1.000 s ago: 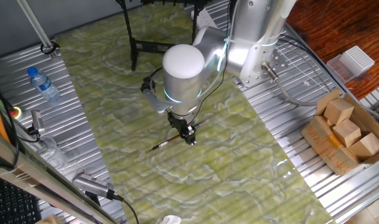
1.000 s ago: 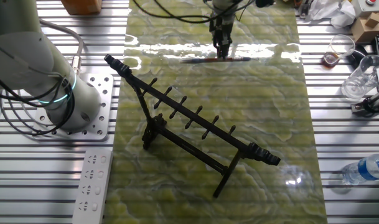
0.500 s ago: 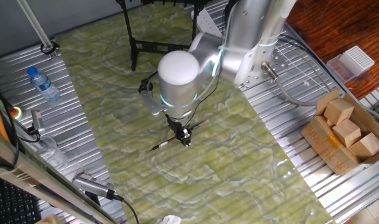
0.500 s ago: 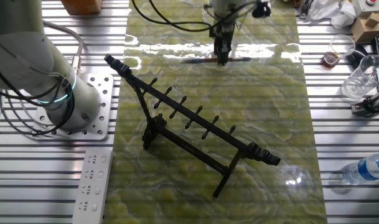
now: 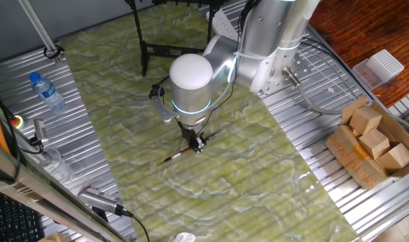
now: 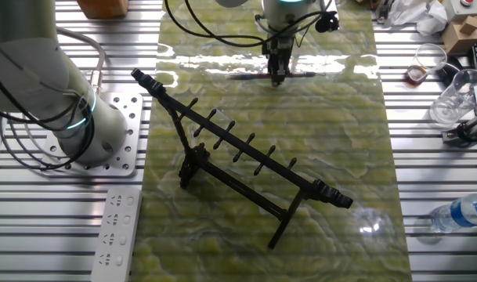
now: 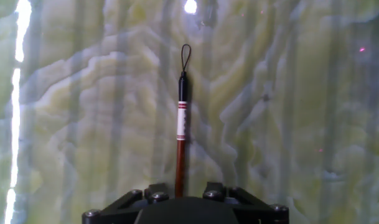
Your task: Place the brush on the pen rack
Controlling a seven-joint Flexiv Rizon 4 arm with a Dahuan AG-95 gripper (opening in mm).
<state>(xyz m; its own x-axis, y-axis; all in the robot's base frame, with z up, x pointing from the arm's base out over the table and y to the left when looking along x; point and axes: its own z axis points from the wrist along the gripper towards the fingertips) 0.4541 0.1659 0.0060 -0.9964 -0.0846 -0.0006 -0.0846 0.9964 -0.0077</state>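
The green marbled surface [image 6: 332,157] carries the brush and the pen rack. The pen rack [image 6: 238,149] stands upright on it, well apart from the jaws and off to the side of the line between them and the arm's base. The gripper [image 5: 197,144] points down at the brush [image 5: 180,153], which lies flat on the surface directly beneath the jaws. In the hand view the brush's reddish handle [image 7: 179,158] runs straight out from between the jaws; whether they are clamped on it I cannot tell.

text: none legible | brush [image 7: 182,118] label band: marks too blurred to read
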